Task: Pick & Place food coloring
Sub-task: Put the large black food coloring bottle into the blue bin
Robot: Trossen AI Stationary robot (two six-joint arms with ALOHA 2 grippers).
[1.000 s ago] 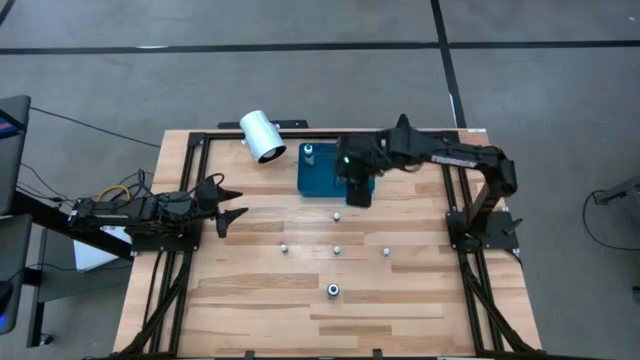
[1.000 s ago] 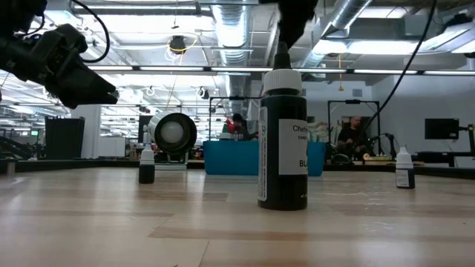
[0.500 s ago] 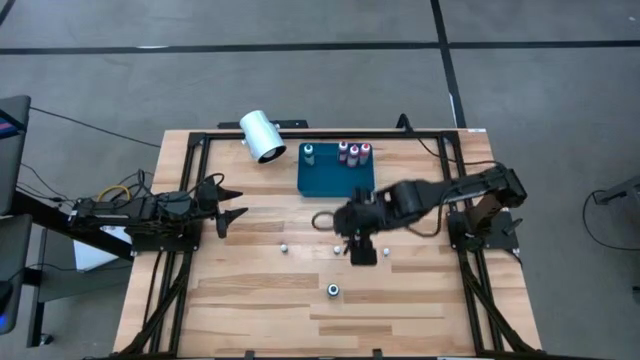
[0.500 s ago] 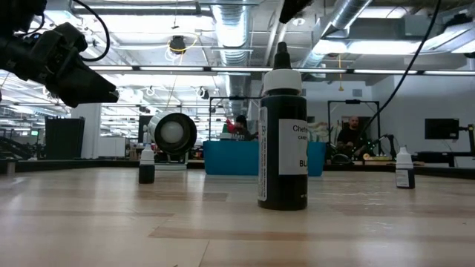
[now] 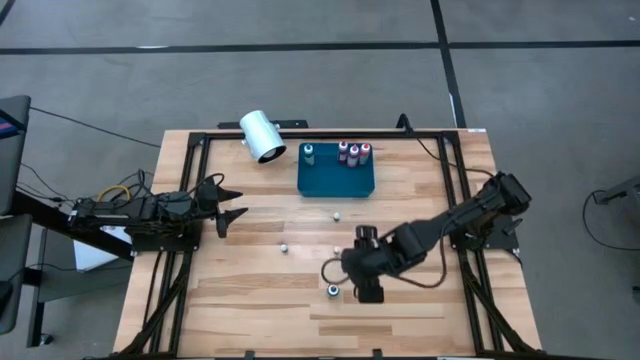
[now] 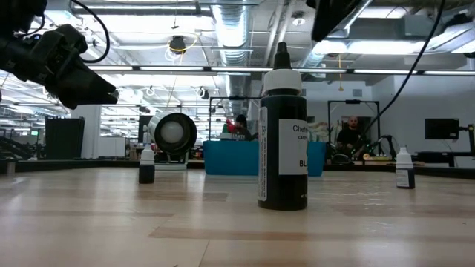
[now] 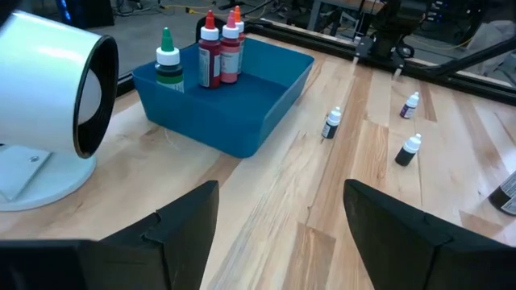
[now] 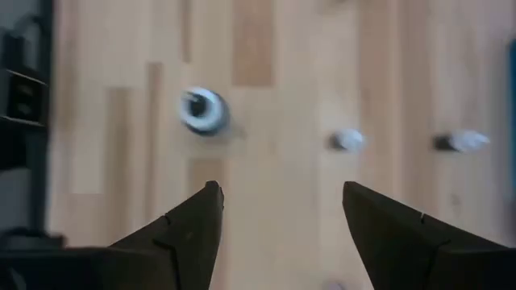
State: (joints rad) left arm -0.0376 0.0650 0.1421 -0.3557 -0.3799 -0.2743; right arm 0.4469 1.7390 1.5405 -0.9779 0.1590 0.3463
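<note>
Overhead, the right hand (image 5: 366, 291) hangs open and empty just beside the upright dark bottle (image 5: 333, 290) on the worktop (image 5: 250, 300), far nearer than the open, empty left hand (image 5: 228, 203) waiting at the left edge. Level across, that bottle (image 6: 282, 133) fills the middle and hides part of the blue tray (image 6: 223, 159); both hands' fingertips show. Through the right wrist, its cap (image 8: 201, 110) is blurred.

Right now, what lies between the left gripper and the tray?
Nothing: only bare table between the open left gripper and the tray, as the left wrist view shows.
</note>
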